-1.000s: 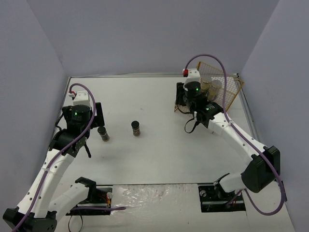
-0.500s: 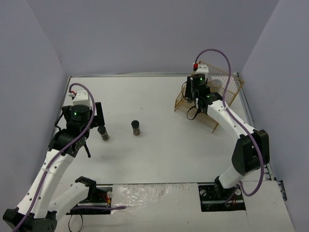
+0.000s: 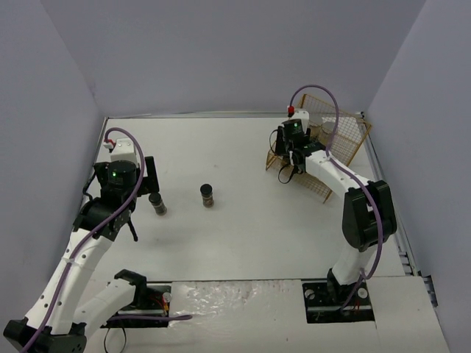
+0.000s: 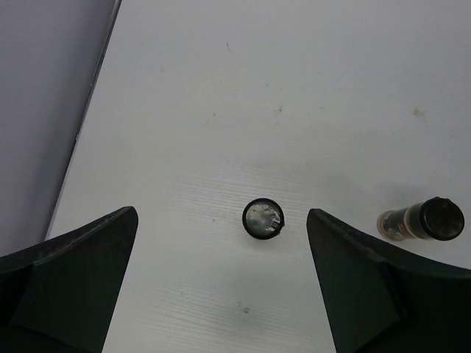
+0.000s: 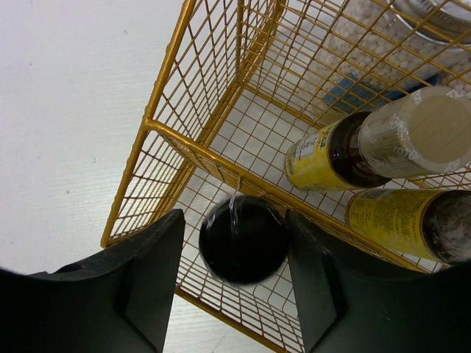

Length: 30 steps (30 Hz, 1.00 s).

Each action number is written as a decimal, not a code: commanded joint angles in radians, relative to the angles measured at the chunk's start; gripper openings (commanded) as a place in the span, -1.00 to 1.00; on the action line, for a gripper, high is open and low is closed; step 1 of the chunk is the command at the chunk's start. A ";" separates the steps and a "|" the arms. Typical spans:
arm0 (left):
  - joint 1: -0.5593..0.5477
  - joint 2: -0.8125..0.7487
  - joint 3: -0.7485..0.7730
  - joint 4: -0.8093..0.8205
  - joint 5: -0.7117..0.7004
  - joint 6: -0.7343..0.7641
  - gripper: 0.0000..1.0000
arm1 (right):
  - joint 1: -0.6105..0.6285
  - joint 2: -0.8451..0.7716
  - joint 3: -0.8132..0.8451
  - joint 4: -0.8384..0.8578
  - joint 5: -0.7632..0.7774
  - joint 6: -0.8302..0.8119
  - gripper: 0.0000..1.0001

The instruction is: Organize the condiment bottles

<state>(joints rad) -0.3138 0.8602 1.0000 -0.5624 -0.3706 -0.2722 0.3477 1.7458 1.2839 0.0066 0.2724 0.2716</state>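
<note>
- The gold wire rack hems in its front tier, where a black-capped jar stands; yellow-labelled bottles crowd the tier behind.
- Left of the rack the table lies open, with two dark jars standing well away.

R wrist view: pale jar cut off by edge at 1 o'clock, one yellow-labelled bottle by edge at 4. Black-capped jar shows cap only, body hidden below it, and can't tell if right gripper touches it. Top view: rack contents too small to tell apart; L wrist view: left gripper fingers cut off by btm edge at 7 & 5.
</note>
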 commanded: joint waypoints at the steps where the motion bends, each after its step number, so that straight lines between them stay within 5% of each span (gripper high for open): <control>1: 0.002 -0.012 0.015 0.059 -0.008 0.006 0.94 | 0.000 -0.022 0.008 0.079 0.014 0.017 0.12; 10: 0.002 -0.013 0.015 0.059 -0.008 0.005 0.94 | 0.027 -0.129 0.023 0.038 -0.032 -0.003 0.46; 18: 0.004 -0.009 0.016 0.059 -0.007 0.005 0.94 | 0.208 -0.252 -0.001 0.035 -0.145 -0.151 0.81; 24: 0.004 -0.010 0.017 0.058 -0.011 0.005 0.94 | 0.338 -0.175 -0.018 0.051 -0.417 -0.287 0.92; 30: 0.004 -0.010 0.015 0.058 -0.011 0.005 0.94 | 0.441 -0.056 0.010 0.090 -0.508 -0.339 0.98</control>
<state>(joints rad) -0.3138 0.8581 1.0000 -0.5621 -0.3710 -0.2722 0.7378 1.6414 1.2800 0.0349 -0.1219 0.0041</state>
